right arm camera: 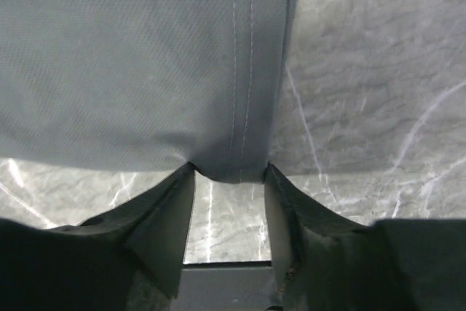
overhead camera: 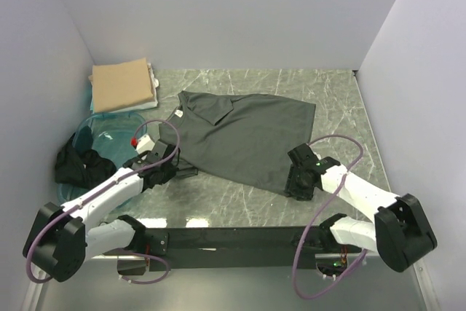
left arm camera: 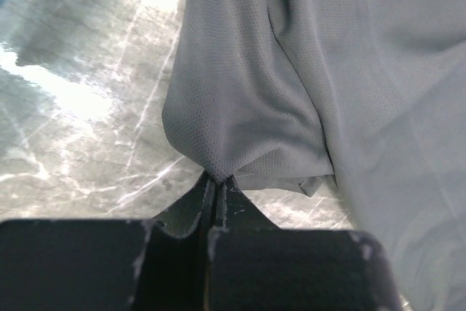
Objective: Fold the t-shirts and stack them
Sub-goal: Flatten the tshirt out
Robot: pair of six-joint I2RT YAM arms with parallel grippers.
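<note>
A dark charcoal-grey t-shirt lies spread across the middle of the marble table. My left gripper is at the shirt's near-left edge. In the left wrist view it is shut on a pinched fold of the grey fabric. My right gripper is at the shirt's near-right corner. In the right wrist view it is open, with the stitched hem lying between the fingertips. A folded tan t-shirt lies at the back left. A crumpled black t-shirt hangs over the tub at the left.
A translucent teal tub stands at the left, beside my left arm. A small red-and-white part of my left gripper shows at its rim. White walls close in the table on the left, back and right. A black bar runs along the near edge.
</note>
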